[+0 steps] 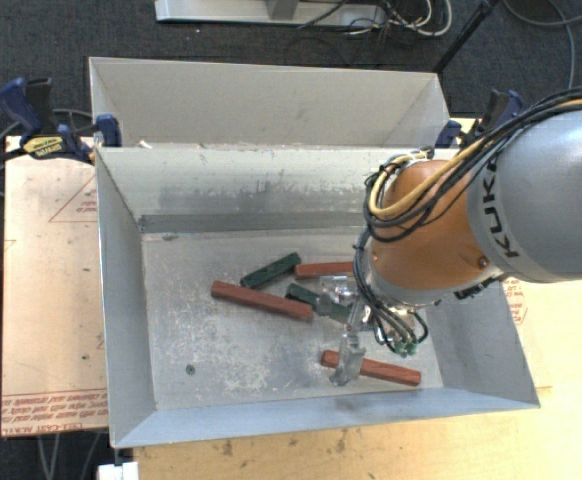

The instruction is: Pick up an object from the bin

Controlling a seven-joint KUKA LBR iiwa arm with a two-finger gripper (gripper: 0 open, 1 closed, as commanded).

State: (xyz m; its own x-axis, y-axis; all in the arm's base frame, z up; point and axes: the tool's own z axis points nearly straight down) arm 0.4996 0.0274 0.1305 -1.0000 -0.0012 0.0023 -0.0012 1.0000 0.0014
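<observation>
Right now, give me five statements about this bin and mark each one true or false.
1. The gripper is at the left end of the low red stick. True.
2. The bin holds a heap of balls. False: a few red and green sticks lie loose on its floor.
3. The long red stick lies left of the gripper. True.
4. The upper green stick stands upright against a wall. False: it lies flat on the floor, just above the long red stick.
5. The arm reaches in from the view's left. False: it comes from the right.
</observation>
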